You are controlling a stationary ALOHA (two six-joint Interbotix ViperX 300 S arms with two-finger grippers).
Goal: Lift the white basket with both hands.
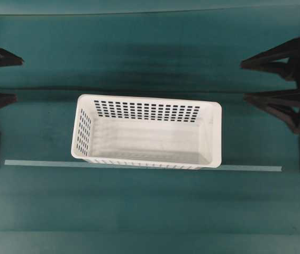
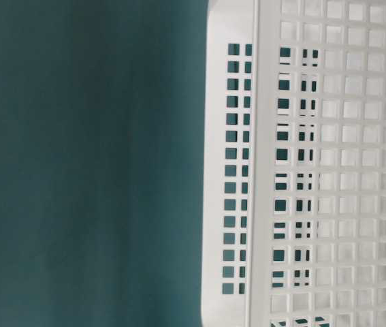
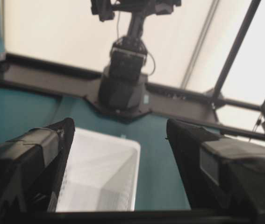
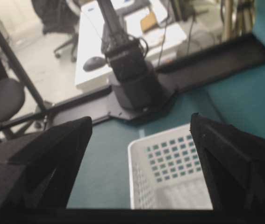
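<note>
I see the basket (image 1: 147, 132) resting mid-table (image 1: 139, 211), both my grippers, left (image 1: 6, 79) and right (image 1: 255, 80), spread apart, well clear of it.

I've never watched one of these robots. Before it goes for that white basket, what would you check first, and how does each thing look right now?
1. White basket upright, opening up: ok.
2. Basket empty, nothing to spill: ok.
3. Left gripper open, well clear of the basket's short end: ok.
4. Right gripper open, also well clear: ok.
5. Teal table bare between each gripper and the basket: ok.
6. Both grippers level with the rim: not yet; both are well above it.
</note>
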